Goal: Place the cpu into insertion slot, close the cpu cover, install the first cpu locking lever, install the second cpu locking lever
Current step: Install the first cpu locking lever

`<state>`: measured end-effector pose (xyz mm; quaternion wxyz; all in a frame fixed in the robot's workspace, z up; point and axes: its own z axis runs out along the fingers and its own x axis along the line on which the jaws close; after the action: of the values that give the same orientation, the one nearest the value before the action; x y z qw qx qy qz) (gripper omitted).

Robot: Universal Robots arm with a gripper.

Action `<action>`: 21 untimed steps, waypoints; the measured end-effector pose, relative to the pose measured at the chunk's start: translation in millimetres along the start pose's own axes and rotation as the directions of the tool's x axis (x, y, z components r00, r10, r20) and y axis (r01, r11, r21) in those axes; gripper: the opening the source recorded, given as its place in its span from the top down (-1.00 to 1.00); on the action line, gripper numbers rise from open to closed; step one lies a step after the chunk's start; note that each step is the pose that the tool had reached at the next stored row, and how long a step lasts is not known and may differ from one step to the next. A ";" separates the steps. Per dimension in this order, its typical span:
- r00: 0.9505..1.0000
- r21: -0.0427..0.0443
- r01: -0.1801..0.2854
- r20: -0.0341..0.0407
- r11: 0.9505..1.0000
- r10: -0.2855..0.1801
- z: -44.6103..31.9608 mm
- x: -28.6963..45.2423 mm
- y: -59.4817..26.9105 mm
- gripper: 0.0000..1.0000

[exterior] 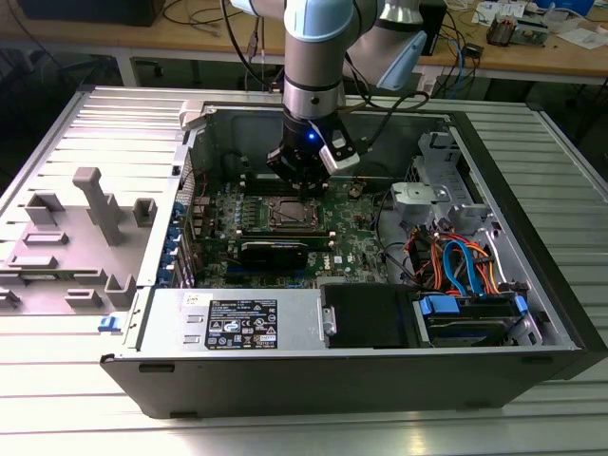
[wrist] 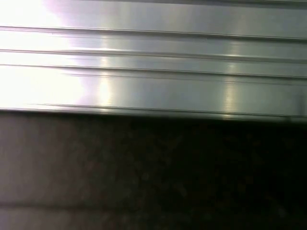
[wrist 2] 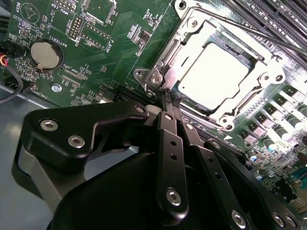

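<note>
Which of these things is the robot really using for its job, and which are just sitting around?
For the job:
cpu, sitting in its socket
cpu cover, down around it
gripper, shut, tip by the socket's corner

Just lying about:
round coin battery
blue and orange cables
grey plastic blocks beside the case

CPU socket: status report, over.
End effector shut, tips at a corner of the cpu cover. Cpu seated, cover down over it. One lever rod stands raised, slanting out past the cover, not latched.
</note>
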<state>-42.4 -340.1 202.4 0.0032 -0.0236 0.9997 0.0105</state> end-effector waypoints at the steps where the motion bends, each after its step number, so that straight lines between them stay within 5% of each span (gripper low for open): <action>1: 1.000 0.000 0.000 0.000 1.000 0.000 0.1 0.0 0.0 0.79; 7: 1.000 -0.012 0.000 0.001 1.000 0.000 0.5 0.0 0.1 0.79; 21: 1.000 -0.007 0.000 0.000 1.000 0.000 -7.7 -0.1 0.2 0.79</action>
<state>-42.4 -340.1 210.0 0.0032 -0.0236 0.9996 0.0140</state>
